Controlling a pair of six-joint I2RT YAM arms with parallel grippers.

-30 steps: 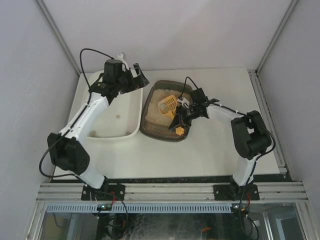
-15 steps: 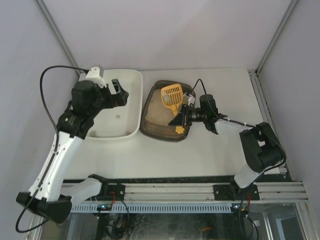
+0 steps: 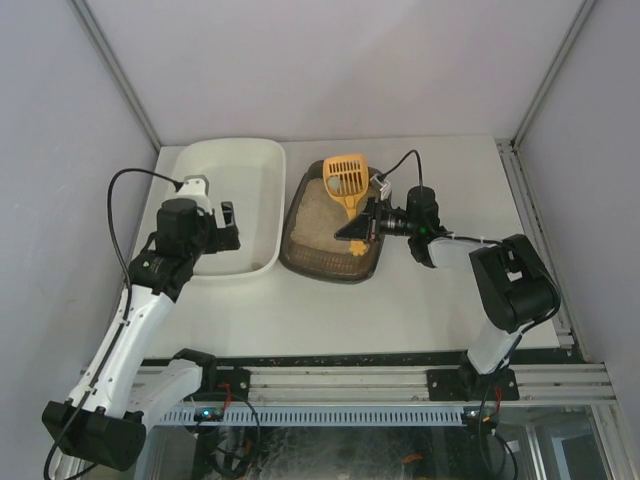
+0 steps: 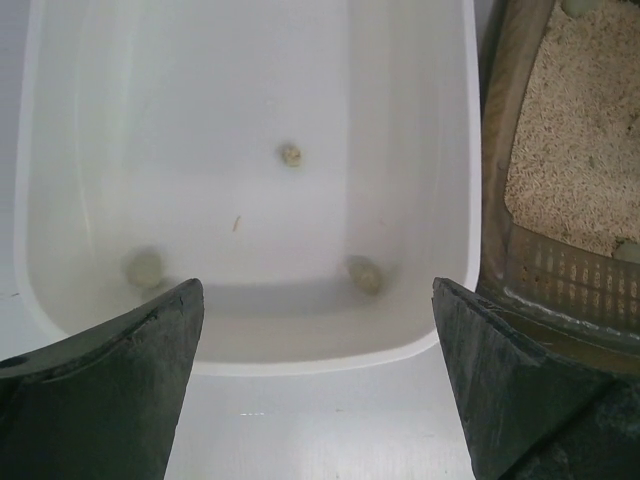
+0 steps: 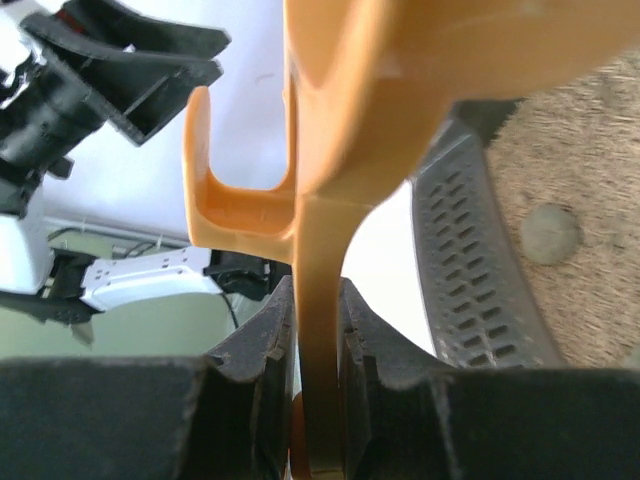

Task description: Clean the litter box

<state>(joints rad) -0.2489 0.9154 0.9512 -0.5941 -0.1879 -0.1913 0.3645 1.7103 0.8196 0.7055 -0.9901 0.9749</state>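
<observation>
Between the right fingers [image 5: 255, 345] sits the clamped handle of an orange litter scoop [image 3: 346, 178], its slotted head beyond them over the far end of the litter box [image 3: 322, 270]. That box lies on the table [image 3: 440, 300] beneath those fingers. Left fingers [image 4: 110, 400] spread wide above the white tub [image 4: 300, 350], three clumps [image 4: 290, 154] ahead of them.

White table [image 3: 420, 300]: white tub [image 3: 240, 175] at left-rear, dark litter box [image 3: 325, 270] just beside it to right, long sides roughly parallel.
</observation>
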